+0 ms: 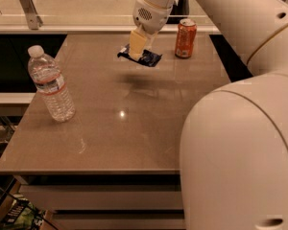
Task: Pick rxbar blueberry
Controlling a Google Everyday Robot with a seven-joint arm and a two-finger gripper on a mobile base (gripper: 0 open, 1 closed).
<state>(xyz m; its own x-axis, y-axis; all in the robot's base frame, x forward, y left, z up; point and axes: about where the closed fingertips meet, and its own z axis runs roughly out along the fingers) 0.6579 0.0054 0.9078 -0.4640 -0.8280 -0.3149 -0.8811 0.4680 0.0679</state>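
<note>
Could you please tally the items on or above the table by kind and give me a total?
Bottles: 1, the bottle standing at the left of the table.
Cans: 1, the orange can at the far right.
Snack bars: 1, the blue bar, held just above the table's far side by the gripper.
Total: 3

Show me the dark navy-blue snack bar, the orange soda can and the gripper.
dark navy-blue snack bar point(152, 59): camera view, wrapper's right end.
orange soda can point(186, 40): camera view, mid-side.
gripper point(136, 54): camera view, between fingertips, shut on the bar.
</note>
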